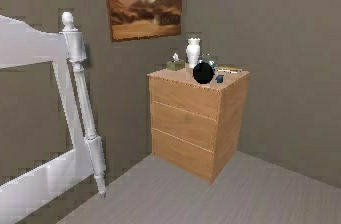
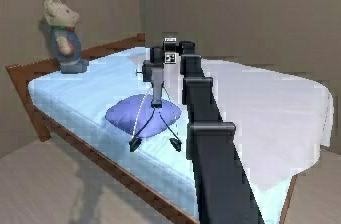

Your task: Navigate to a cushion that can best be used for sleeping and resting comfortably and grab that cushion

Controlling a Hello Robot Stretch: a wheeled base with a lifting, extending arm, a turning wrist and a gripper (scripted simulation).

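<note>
Reaching at the cushion (image 2: 126,113), I can't tell whether my fingers (image 2: 144,127) hold it; they might snag the sheet (image 2: 73,95) instead.

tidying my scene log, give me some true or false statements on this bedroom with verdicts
A teddy bear sits on the bed. True.
The pillow is red. False: it is pale lilac-blue.
The wooden dresser has three drawers. True.
The vase on the dresser is black. False: it is white.
The gripper shows against bare floor. False: the pillow and the bed lie behind it.
</note>
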